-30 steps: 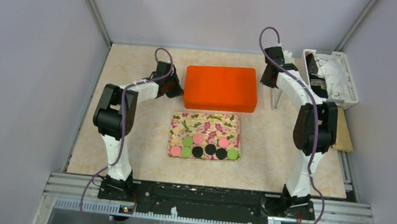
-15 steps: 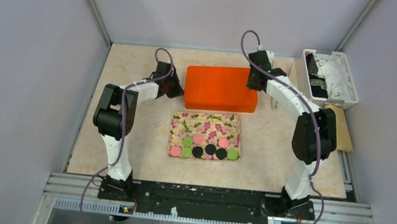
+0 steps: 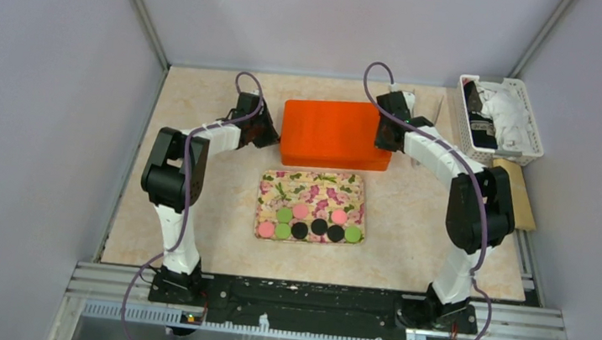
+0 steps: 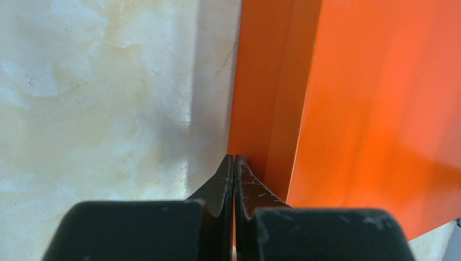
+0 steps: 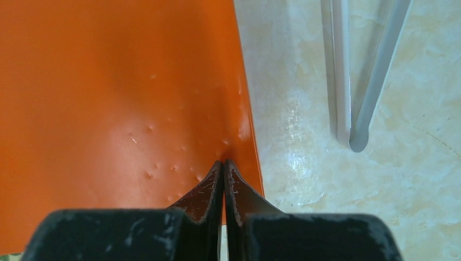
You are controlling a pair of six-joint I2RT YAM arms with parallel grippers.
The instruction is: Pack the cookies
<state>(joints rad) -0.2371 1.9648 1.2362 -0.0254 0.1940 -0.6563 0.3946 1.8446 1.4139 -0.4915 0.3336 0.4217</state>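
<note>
The cookies, small green, pink and black discs, lie in two rows on the near part of a floral tray at the table's middle. Behind the tray stands an orange box. My left gripper is shut and empty, and in the left wrist view its tips press against the orange box's left wall. My right gripper is shut and empty too. In the right wrist view its tips rest on the right edge of the orange box's top.
A white basket with black and white items sits at the back right, with a brown flat piece in front of it. Silver-grey tongs lie on the marble table just right of the box.
My right arm has swung left from beside the basket to the orange box's right edge. The left arm, the tray and the cookies have not moved.
</note>
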